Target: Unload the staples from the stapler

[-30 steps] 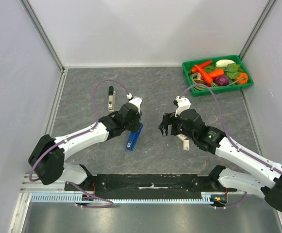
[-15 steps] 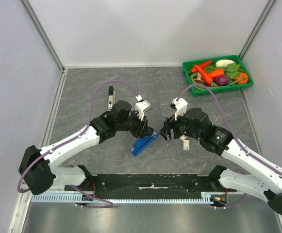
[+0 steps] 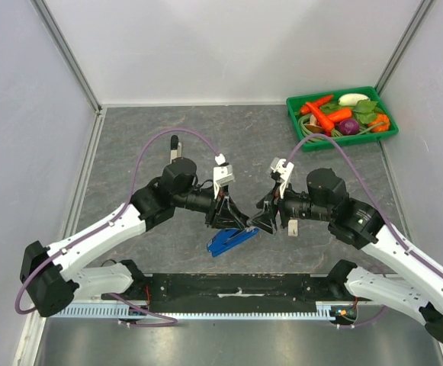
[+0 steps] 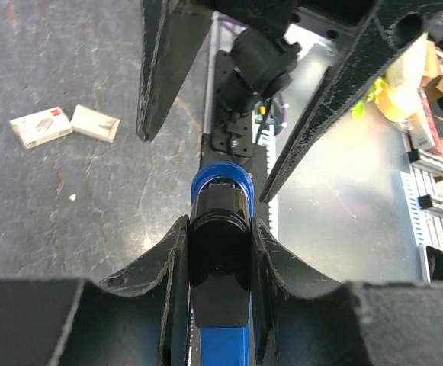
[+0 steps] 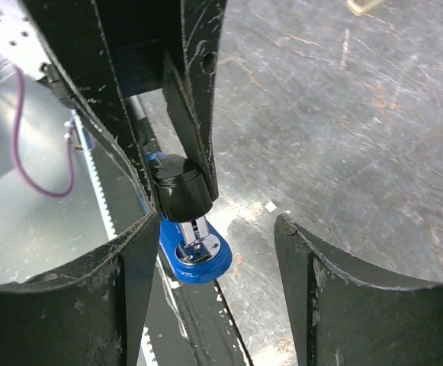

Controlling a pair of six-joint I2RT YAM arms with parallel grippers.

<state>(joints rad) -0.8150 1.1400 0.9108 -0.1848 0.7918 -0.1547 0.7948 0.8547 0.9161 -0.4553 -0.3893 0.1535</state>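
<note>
The blue stapler (image 3: 229, 241) with a black top is held off the table, front end toward the right arm. My left gripper (image 3: 232, 216) is shut on its black top; in the left wrist view (image 4: 219, 225) the fingers (image 4: 171, 259) press both sides of the stapler (image 4: 219, 252). My right gripper (image 3: 261, 221) is open at the stapler's front end. In the right wrist view (image 5: 217, 221) the stapler's blue base and metal plate (image 5: 196, 255) sit by the right gripper's left finger (image 5: 122, 290), not gripped. No loose staples show.
Two small staple boxes (image 4: 62, 124) lie on the table beside the right arm, partly visible from above (image 3: 290, 226). A black and silver tool (image 3: 174, 155) lies at the back left. A green tray (image 3: 341, 139) of toy vegetables stands at the back right.
My left gripper has lifted the stapler off the table and swung it right, front end toward the right arm. My right gripper has moved in, open, to the stapler's front end.
</note>
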